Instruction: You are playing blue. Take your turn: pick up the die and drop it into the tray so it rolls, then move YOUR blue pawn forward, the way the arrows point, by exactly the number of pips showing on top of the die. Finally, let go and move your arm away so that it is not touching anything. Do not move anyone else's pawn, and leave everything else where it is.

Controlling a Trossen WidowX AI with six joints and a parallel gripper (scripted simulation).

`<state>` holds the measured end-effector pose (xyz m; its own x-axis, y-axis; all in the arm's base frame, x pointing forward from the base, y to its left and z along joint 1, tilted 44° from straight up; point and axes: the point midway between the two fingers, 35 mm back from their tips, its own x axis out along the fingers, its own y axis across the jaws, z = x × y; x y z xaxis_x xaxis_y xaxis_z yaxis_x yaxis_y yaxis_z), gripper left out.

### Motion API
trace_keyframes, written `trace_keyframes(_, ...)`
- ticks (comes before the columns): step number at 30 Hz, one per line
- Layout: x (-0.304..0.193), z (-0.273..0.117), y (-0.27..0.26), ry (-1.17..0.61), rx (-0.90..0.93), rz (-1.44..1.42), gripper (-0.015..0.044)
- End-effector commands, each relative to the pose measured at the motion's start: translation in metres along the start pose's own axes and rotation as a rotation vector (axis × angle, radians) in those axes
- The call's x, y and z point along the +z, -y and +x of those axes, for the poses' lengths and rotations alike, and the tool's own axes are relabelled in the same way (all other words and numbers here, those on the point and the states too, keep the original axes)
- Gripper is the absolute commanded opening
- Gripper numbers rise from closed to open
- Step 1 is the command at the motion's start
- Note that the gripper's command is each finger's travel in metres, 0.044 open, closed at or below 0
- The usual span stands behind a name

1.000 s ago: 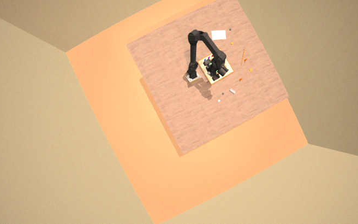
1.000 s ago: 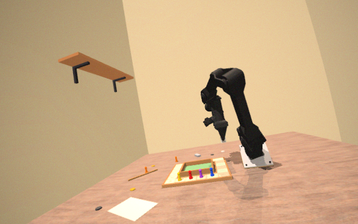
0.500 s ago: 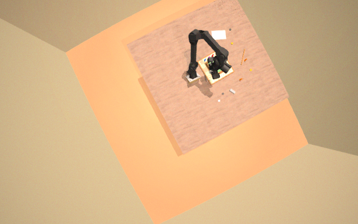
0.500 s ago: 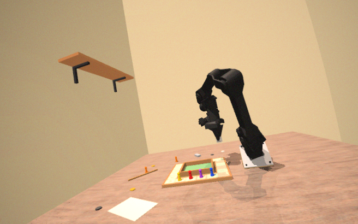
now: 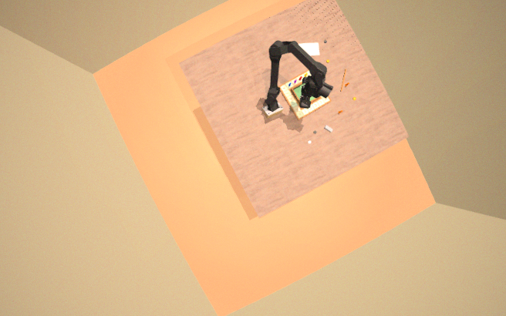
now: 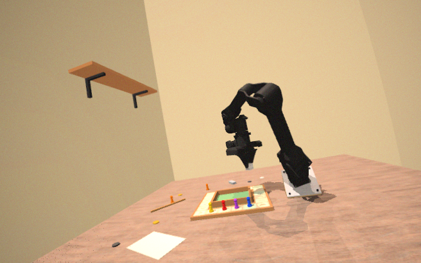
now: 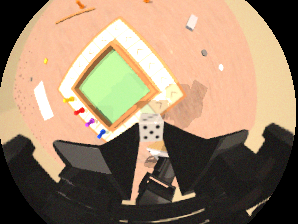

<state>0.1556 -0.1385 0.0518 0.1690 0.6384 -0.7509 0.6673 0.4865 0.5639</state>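
Observation:
My gripper (image 6: pixel 249 165) (image 7: pixel 150 125) is shut on the white die (image 7: pixel 151 128) (image 6: pixel 249 166) and holds it well above the board. A face with five pips shows toward the wrist camera. The tray (image 6: pixel 233 196) (image 7: pixel 115 84) has a green floor and wooden walls, and sits in the board (image 6: pixel 264 195) (image 7: pixel 166 80). The blue pawn (image 6: pixel 248 201) (image 7: pixel 101 133) (image 5: pixel 289 85) stands upright at the end of a row on the board. In the top view the arm covers part of the tray, and the fingertips and die cannot be made out.
Purple (image 6: pixel 235 203), red (image 6: pixel 223 205) and yellow (image 6: pixel 210 207) pawns stand beside the blue one. A white sheet (image 6: pixel 156 244), a thin stick (image 6: pixel 168 205), two orange pawns (image 6: pixel 207 186) (image 6: pixel 171 199), a grey-white block (image 5: pixel 328 129) and several small discs lie around the board.

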Motion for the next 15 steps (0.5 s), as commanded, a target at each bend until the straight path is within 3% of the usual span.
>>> trace_keyframes(1,0.008,0.002,-0.007,0.004,0.002,0.089,0.0000)
trace_keyframes(15,0.028,0.011,-0.038,0.003,0.012,0.452,0.0000)
